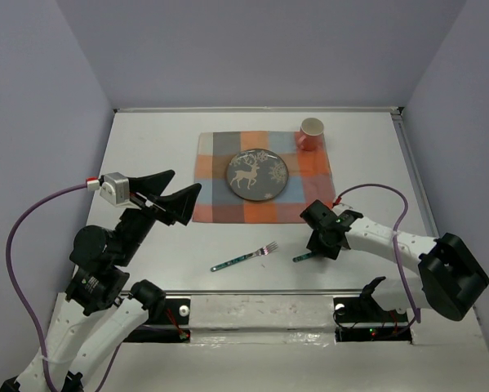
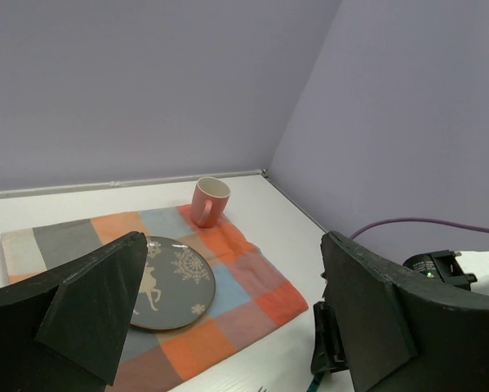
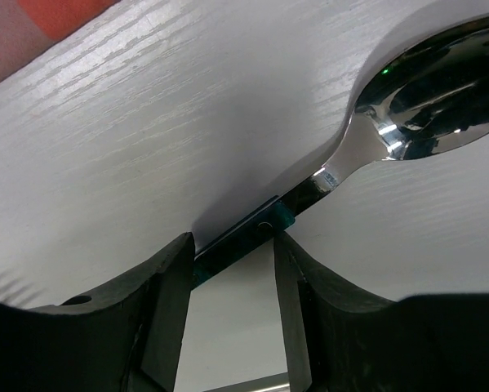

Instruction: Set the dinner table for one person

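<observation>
Left gripper jaws hang spread wide; right gripper jaws flank the light, slippery spoon at its green handle, its likeliest hold, pinch unclear, on the hard white tabletop underlying everything.

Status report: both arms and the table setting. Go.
Left gripper open, raised beside checked mat. Right gripper astride spoon handle, grip unconfirmed. Reindeer plate and pink mug on mat; fork loose on dinner table. Nothing blocking.
</observation>
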`<state>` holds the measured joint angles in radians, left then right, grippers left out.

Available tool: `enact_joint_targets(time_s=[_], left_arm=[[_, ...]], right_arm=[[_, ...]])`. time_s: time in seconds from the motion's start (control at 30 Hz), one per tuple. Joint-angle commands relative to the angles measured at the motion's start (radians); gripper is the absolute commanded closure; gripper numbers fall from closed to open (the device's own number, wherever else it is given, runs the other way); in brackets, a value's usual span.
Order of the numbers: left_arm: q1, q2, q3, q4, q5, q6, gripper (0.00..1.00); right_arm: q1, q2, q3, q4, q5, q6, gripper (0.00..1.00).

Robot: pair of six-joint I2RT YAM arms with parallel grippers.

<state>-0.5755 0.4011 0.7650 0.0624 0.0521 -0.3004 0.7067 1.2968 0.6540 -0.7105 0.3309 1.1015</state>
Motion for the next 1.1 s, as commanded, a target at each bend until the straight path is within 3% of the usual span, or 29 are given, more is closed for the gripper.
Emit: enact_joint_targets(time_s=[0.0,0.4,0.57,0.67,0.83,1.07], left_arm=[[-0.004,-0.001,-0.003,0.043,0.006,0.007,0.01],[-0.001,0.005,-0.003,0.045,0.005,0.007,0.01],[-0.001,0.008,-0.004,0.045,0.003,0.010,0.01],[-0.003,0.010,-0.004,0.045,0.003,0.009,0.01],[-0.001,0.015,-0.004,0.045,0.003,0.010,0.01],[0.005,0.019,-0.006,0.045,0.006,0.010,0.01]], right_arm=[[0.005,-0.007,-0.022,0.025,0.025,0.031,0.53],[0.005,-0.042,-0.040,0.019,0.053,0.070,0.63],[0.005,-0.044,-0.027,0.014,0.079,0.074,0.77],[0.005,-0.045,-0.013,-0.009,0.109,0.077,0.80],[0.005,-0.065,0.009,-0.092,0.189,0.095,0.99],[0.005,-0.195,0.105,-0.263,0.347,0.094,1.00]])
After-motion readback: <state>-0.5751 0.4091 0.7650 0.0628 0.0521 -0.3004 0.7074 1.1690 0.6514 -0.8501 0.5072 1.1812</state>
